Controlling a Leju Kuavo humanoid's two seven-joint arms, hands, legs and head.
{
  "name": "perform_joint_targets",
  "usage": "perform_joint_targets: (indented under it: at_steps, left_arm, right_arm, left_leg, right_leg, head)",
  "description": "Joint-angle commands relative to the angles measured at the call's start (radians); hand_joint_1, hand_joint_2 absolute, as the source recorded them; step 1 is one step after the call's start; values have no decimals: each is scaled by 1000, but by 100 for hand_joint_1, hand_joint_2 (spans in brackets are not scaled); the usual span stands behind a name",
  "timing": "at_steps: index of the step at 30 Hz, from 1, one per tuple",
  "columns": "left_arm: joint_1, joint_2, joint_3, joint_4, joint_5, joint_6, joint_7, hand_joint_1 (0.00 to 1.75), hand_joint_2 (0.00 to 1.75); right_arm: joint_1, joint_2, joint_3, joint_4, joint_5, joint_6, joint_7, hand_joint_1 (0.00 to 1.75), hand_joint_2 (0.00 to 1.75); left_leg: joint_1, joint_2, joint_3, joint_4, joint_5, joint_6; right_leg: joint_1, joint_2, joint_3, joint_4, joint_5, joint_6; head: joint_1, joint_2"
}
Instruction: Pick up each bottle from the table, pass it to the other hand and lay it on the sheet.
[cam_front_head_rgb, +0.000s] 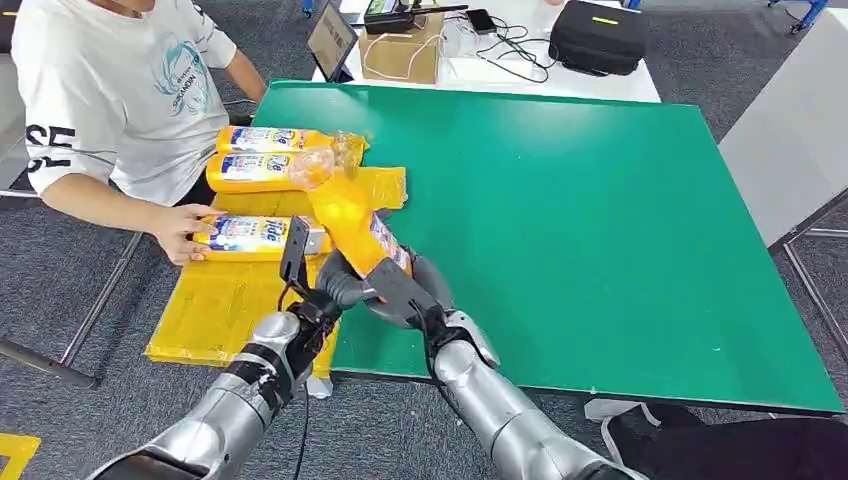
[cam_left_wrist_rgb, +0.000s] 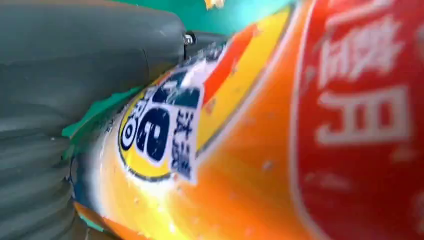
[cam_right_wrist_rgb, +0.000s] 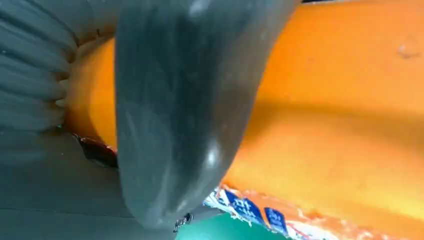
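Low in the centre of my head view, both hands meet on one orange bottle (cam_front_head_rgb: 352, 218). My left hand wraps its lower end; my right hand rests open against it from the right. The bottle tilts up-left over the yellow sheet (cam_front_head_rgb: 215, 310). Further up-left, three bottles (cam_front_head_rgb: 262, 168) lie on that sheet, a person's hand (cam_front_head_rgb: 180, 232) touching the nearest.

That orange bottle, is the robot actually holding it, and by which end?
Yes. Both hands meet at the orange bottle's lower end: left hand wraps the base, right hand touches beside it. The cap end points up, away.
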Motion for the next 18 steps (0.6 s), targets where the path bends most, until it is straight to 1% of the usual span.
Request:
perform_joint_targets:
  at_steps: [1,3,4,5,6,7,9,11,13,14,17,18]
  left_arm:
    - [-44,5,5,-52,-11,81,-49,175,175]
    - [-45,4,27,-57,-1,98,-53,175,175]
    - [-46,6,30,-58,0,101,-53,175,175]
    - [-46,6,30,-58,0,101,-53,175,175]
    - [-46,8,35,-58,0,105,-53,175,175]
    - [-44,7,48,-59,7,114,-55,175,175]
    - [-45,11,65,-53,21,116,-54,175,175]
    - [-49,20,72,-48,18,127,-60,175,175]
    - [-66,40,69,-18,-32,185,-83,175,175]
    - [-77,55,66,3,-59,210,-90,175,175]
    - [-78,60,69,5,-59,210,-90,175,175]
    - [-99,69,63,44,-114,253,-108,175,175]
  right_arm:
    - [-13,-15,58,54,3,-33,1,0,175]
    - [-12,-21,48,42,-11,-27,-3,0,175]
    - [-13,-24,46,41,-14,-23,-4,0,175]
    - [-13,-24,46,41,-14,-23,-4,0,175]
    - [-11,-28,39,34,-19,-32,-12,0,175]
    - [-7,-32,35,25,-23,-34,-17,0,175]
    - [2,-50,28,-5,-29,-40,-28,0,175]
    - [17,-69,5,-48,-52,-36,-38,0,175]
    - [42,-96,-23,-127,-77,-40,-52,0,175]
    - [49,-109,-31,-160,-82,-40,-56,0,175]
    - [47,-113,-32,-163,-81,-39,-56,0,175]
    - [61,-117,-42,-201,-87,-44,-57,0,175]
  left_leg:
    - [2,-1,3,1,-2,-2]
    - [1,0,2,0,-1,-1]
    - [2,0,5,1,-3,-2]
    - [1,0,3,1,-2,-1]
    - [1,-1,2,0,-1,-1]
    - [2,-2,3,1,-2,-2]
    - [2,1,5,1,-3,-2]
    - [3,0,6,2,-4,-2]
    - [1,-1,2,0,-1,-1]
    - [2,-2,4,1,-2,-2]
    - [1,-1,2,0,-1,-1]
    - [2,0,4,1,-3,-2]
  right_leg:
    - [2,-2,4,0,-2,-2]
    - [1,-1,2,0,-1,-1]
    - [2,-1,5,0,-3,-3]
    - [2,-1,4,0,-2,-2]
    - [2,-1,3,0,-1,-2]
    - [2,-2,5,1,-3,-2]
    - [2,0,5,0,-3,-2]
    - [3,-1,7,1,-4,-3]
    - [1,-1,2,-1,-1,-1]
    - [2,-2,6,0,-3,-3]
    - [1,-1,2,0,-1,-1]
    - [2,-1,5,1,-2,-2]
  head:
    - [0,0]
    - [0,0]
    - [0,0]
    - [0,0]
    - [0,0]
    - [0,0]
    - [0,0]
    - [0,0]
    - [0,0]
    - [0,0]
    - [0,0]
    - [0,0]
